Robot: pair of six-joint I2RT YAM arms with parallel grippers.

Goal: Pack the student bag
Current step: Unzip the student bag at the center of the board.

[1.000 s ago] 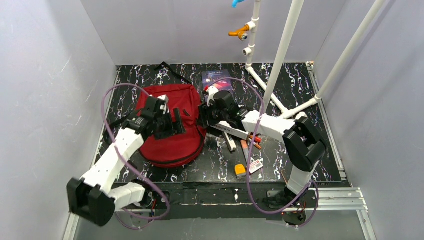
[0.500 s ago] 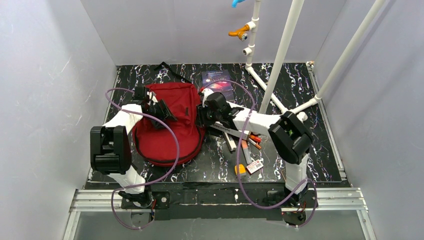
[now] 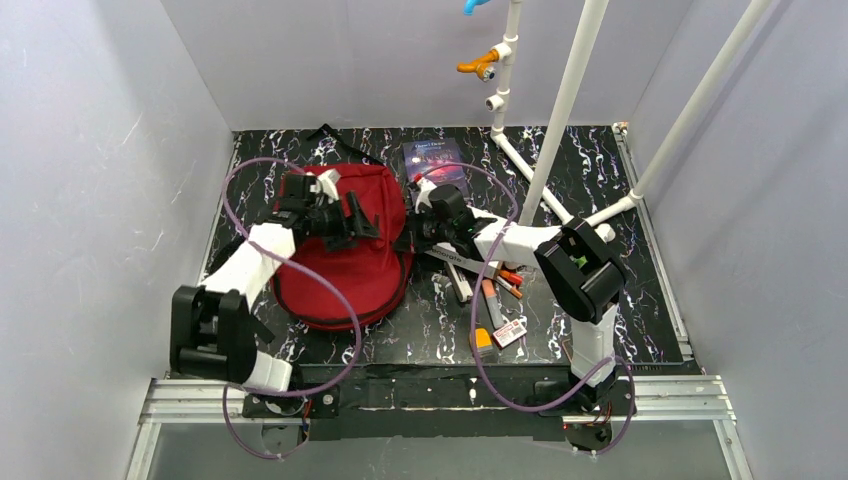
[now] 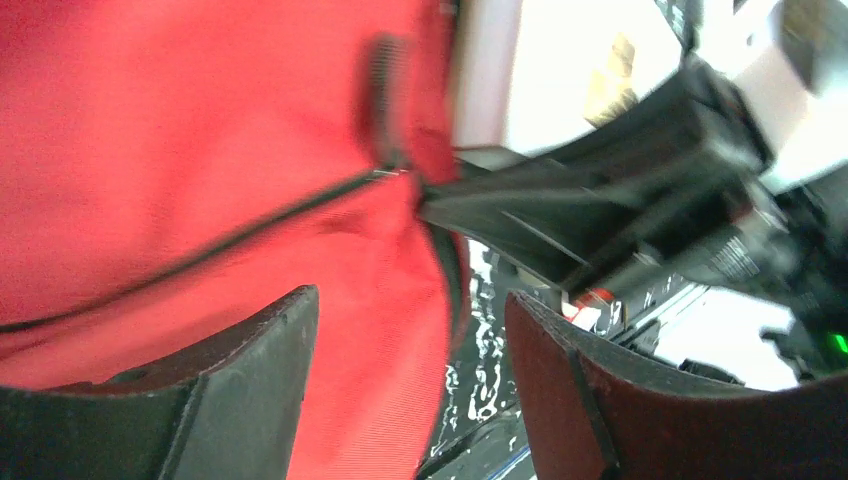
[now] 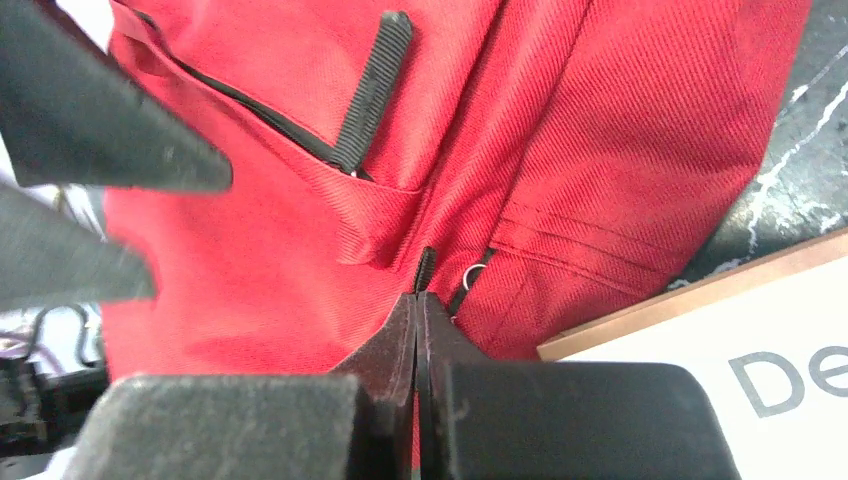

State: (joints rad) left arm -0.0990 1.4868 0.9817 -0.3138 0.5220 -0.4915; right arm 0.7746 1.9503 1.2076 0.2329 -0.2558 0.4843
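The student bag (image 3: pixel 340 270), dark red with black trim, lies flat on the left half of the table. My right gripper (image 3: pixel 412 234) is at the bag's right edge. In the right wrist view it (image 5: pixel 417 296) is shut, with a black zip pull (image 5: pixel 425 268) sticking out from between the tips. A second, ribbed pull (image 5: pixel 372 90) lies on the front pocket zip. My left gripper (image 3: pixel 352 222) hovers over the upper part of the bag. It is open (image 4: pixel 410 335), with red fabric (image 4: pixel 200 150) and the bag's edge below the gap and nothing gripped.
A dark blue book (image 3: pixel 433 160) lies behind the right gripper. A white box (image 3: pixel 452 262), pens (image 3: pixel 505 280), an orange block (image 3: pixel 481 341) and a tag (image 3: pixel 511 332) are scattered right of the bag. White pipes (image 3: pixel 560 110) rise at the back right.
My right gripper has shut on the zip pull at the bag's right edge. My left arm swung from the bag's left side toward its upper middle, jaws narrowing then widening.
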